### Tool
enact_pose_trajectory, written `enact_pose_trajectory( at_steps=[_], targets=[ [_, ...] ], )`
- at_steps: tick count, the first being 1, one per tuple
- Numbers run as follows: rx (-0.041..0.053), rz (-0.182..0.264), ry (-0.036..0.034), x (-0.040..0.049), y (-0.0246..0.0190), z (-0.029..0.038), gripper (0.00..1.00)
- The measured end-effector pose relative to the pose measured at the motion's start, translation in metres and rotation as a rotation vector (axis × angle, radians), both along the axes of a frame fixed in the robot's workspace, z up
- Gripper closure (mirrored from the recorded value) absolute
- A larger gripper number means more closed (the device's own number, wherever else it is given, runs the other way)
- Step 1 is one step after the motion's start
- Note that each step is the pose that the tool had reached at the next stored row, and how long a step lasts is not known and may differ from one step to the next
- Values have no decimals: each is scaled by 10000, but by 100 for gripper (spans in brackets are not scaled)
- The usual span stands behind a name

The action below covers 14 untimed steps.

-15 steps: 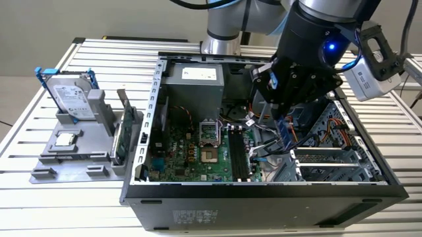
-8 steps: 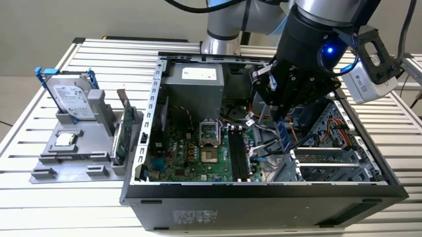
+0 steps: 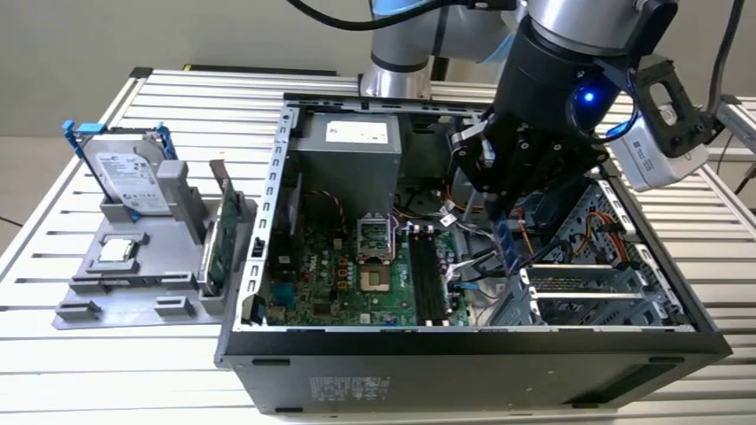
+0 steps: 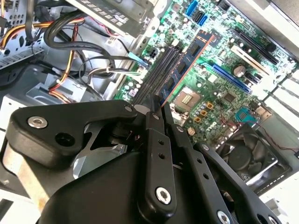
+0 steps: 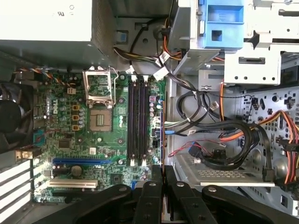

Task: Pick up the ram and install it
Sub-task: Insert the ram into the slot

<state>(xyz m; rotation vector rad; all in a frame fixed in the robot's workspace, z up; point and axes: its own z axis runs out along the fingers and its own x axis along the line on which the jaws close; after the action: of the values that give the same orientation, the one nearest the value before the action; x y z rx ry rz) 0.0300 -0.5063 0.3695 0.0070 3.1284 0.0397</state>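
Ram (image 4: 189, 63), long thin blue-faced stick with dark chips, pinched edge-on between closed fingers (image 4: 156, 121) of gripper (image 3: 505, 212), poised to the right of motherboard (image 5: 93, 126) slots.

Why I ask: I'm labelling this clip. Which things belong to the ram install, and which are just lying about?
Job: long thin blue ram stick, held in the black gripper; black memory slots; open black computer case.
Lying about: silver hard drive in a blue frame; green expansion card; grey holder stand.
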Motion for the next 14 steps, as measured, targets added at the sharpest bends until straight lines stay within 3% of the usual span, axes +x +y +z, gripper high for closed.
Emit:
enact_pose_trajectory(
  at_steps=[10,14],
  targets=[
    [10,0,0,4,1,-68,100],
    [137,0,0,4,1,-80,100]
  ],
)
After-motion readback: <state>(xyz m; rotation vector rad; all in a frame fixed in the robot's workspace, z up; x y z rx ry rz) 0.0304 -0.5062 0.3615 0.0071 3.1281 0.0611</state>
